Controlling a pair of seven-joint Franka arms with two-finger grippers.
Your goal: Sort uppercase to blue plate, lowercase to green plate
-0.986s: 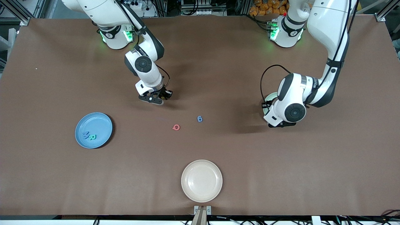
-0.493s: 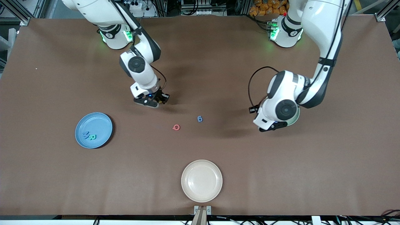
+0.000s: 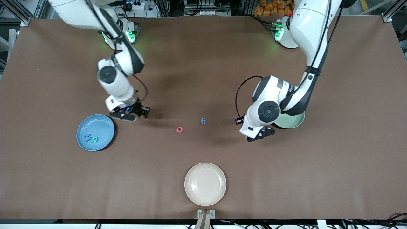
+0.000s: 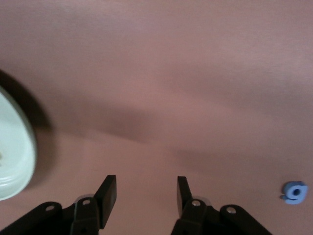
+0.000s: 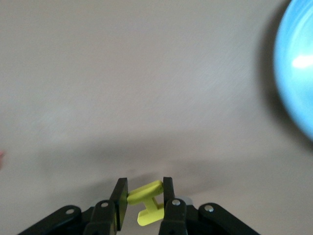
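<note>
1. Brown table (image 3: 203, 63), matte, faintly creased, shadowed beneath both arms.
2. Right gripper (image 5: 145, 196) clamped on yellow H (image 5: 145, 197), up in the air beside the blue plate (image 3: 95, 132).
3. Blue M (image 3: 87, 137) and green R (image 3: 94, 139) in that plate.
4. Left gripper (image 4: 146, 193) parted, empty, beside the green plate (image 3: 291, 120).
5. Red Q (image 3: 179, 129) and blue g (image 3: 203, 121) mid-table; cream plate (image 3: 205, 183) nearest the camera.

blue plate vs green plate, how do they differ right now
The blue plate lies in full view toward the right arm's end; the green plate sits toward the left arm's end, partly hidden by that arm. The blue plate holds a blue M and green R; the green plate's visible part shows no letters. Both are round and shallow.
</note>
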